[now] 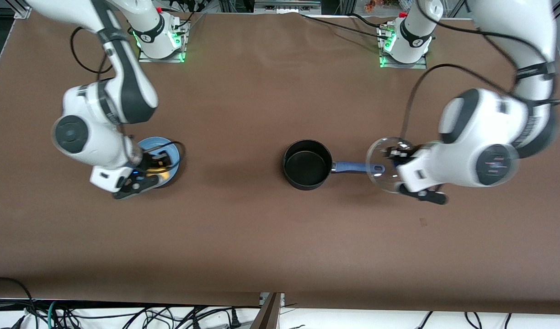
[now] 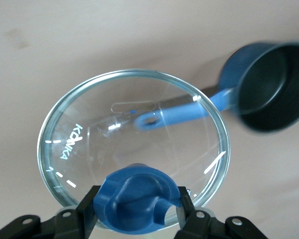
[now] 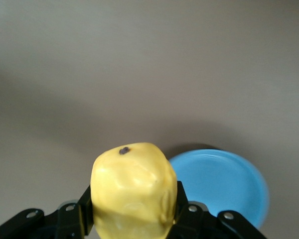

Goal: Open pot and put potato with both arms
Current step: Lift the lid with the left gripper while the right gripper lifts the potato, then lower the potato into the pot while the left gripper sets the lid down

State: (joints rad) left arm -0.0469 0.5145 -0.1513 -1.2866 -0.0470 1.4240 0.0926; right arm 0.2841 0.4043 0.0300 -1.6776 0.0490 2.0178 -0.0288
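Brown table [image 1: 243, 237] under both arms, bases along one edge, cables trailing past the edge nearest the front camera; black pot [image 1: 307, 164] near the middle of it, uncovered, inside bare and dark, blue handle [image 1: 353, 167] pointing toward the left arm's end of the table.

Left gripper [image 2: 137, 219] up in the air over the tip of that handle, just off the pot toward the left arm's end; fingers [image 2: 87, 211] clamped on the blue knob [image 2: 137, 199] of a clear glass lid [image 2: 134, 144]; lid held clear of the pot, handle's holed end visible through the glass in the left wrist view.

Right gripper [image 3: 134, 219] well apart from the pot, toward the right arm's end of the table, raised over a flat blue plate [image 1: 163, 148]; fingers [image 3: 84, 214] pressed against both sides of the yellow potato [image 3: 133, 191], a small dark spot on its skin; in the right wrist view, potato lifted off the plate, plate lying bare below it.
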